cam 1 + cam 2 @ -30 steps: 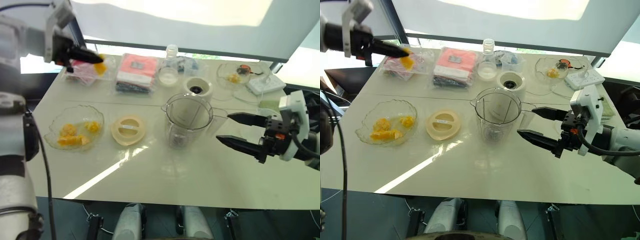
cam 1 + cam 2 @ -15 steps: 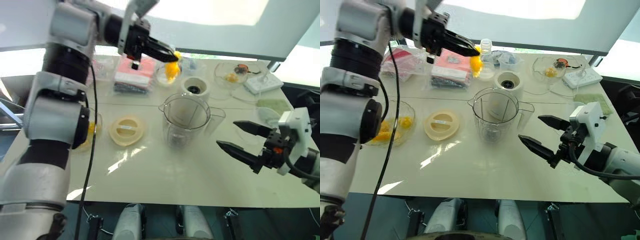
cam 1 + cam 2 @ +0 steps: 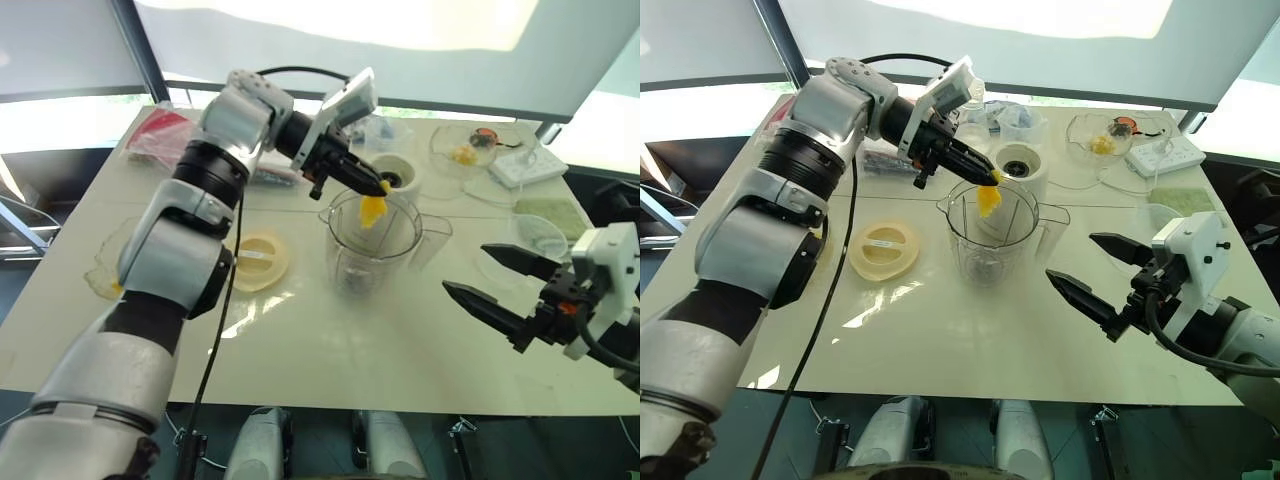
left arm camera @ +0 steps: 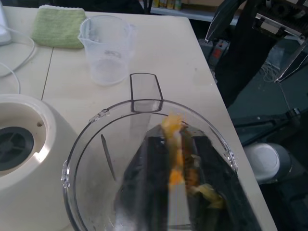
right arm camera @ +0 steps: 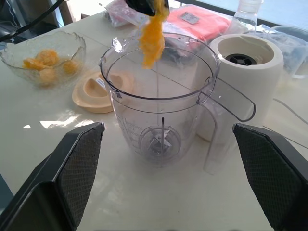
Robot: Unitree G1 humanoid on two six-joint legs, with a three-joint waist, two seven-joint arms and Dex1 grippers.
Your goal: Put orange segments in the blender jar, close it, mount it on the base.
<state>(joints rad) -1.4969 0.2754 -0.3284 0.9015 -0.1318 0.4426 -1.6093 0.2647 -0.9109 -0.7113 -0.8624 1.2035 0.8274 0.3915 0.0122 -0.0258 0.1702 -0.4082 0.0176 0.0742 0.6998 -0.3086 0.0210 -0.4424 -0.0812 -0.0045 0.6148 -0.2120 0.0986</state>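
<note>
Glass bowl (image 5: 29,50) of orange segments (image 5: 45,65) is sitting at the far left of the worktop (image 3: 970,350), mostly hidden behind the left arm in the head views. Cream lid (image 3: 884,250) is lying flat just right of it. Left gripper (image 3: 990,180) is reaching in from the left and sloping slightly down over the blender jar (image 3: 990,235) mouth. An orange segment (image 3: 987,200) is hanging at its fingertips, right at rim level inside the mouth. Can't tell whether the fingers are pinching the piece or parted; it's smeared along them in the left wrist view. Jar is standing upright mid-worktop, handle toward the right, blade hub visible at the bottom, nothing else inside. Base (image 3: 1021,168) is standing just behind the jar, dark socket facing up. Clear measuring cup (image 4: 107,48) is sitting right of the jar. Right gripper (image 3: 1098,278) is hovering well above the worktop right of the jar, fingers spread wide, holding nothing.
</note>
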